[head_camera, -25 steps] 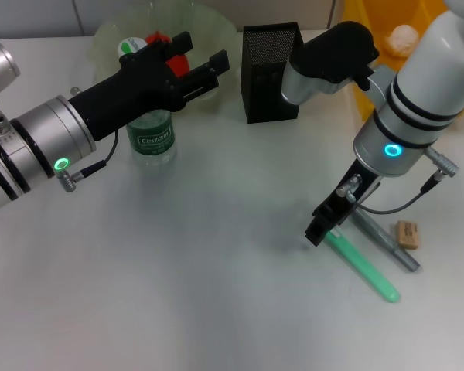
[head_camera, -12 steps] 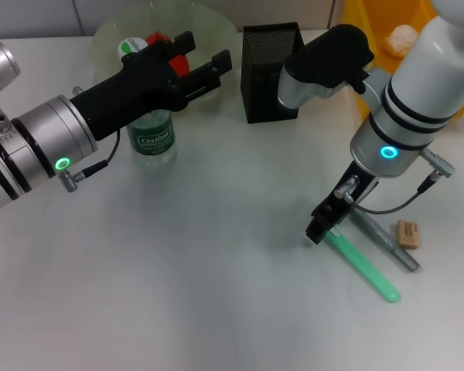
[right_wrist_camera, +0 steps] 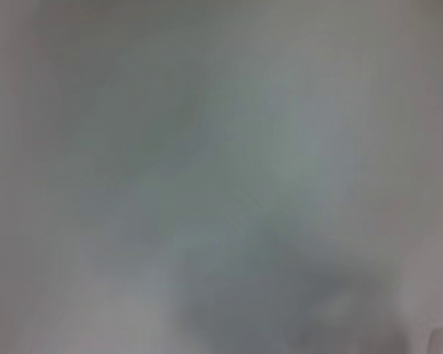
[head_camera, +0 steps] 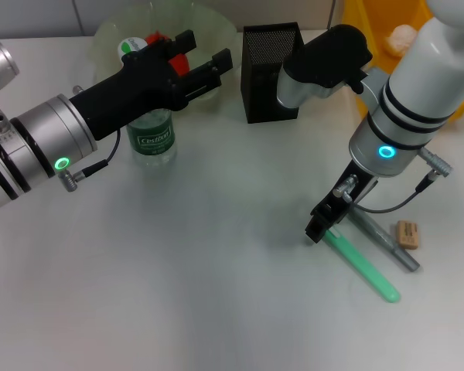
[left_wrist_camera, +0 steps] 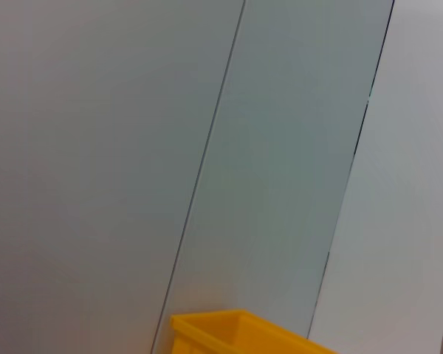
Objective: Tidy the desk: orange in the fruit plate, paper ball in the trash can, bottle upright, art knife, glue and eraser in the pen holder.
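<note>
Now right gripper (head_camera: 322, 228), lower right of frame, down on the green stick's (head_camera: 363, 267) far end, grip state unreadable; eraser (head_camera: 407, 233) just beside; left gripper (head_camera: 203, 56), upper left, fingers spread, idle over upright bottle (head_camera: 151, 137)

We can read only one piece of lettering: a white oval mark on the dark green label of the bottle (head_camera: 152, 137), which stands upright near the desk's (head_camera: 178, 294) far left edge, and it seems to begin "Ces", though we cannot make out the rest. The white-and-green print on the bottle's cap is too small for us to read. We find no other text, number or sign in any view.
</note>
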Tool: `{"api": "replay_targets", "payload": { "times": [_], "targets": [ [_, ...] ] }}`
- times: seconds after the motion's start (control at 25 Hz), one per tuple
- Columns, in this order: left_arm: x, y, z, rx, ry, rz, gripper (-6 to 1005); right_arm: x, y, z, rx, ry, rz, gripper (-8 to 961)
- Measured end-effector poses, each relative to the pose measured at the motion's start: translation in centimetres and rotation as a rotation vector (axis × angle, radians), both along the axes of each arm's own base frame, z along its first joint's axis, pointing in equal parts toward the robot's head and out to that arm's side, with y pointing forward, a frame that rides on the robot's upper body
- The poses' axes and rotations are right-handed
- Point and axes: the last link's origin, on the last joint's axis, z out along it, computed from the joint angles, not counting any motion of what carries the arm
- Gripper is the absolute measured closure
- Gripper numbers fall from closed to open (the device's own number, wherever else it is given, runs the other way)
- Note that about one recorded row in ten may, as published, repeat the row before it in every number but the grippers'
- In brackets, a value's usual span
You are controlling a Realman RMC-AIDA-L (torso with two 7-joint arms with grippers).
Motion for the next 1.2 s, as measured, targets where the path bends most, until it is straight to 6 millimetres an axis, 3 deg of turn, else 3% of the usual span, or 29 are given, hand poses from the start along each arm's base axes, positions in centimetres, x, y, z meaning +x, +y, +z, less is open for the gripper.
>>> {"api": "replay_targets", "payload": {
  "times": [1.2],
  "targets": [
    [0.09, 0.1, 0.06, 0.002, -0.002, -0.001, 230, -0.22, -0.02, -0.29, -0.015, -0.028, 0.008, 634]
  ]
}}
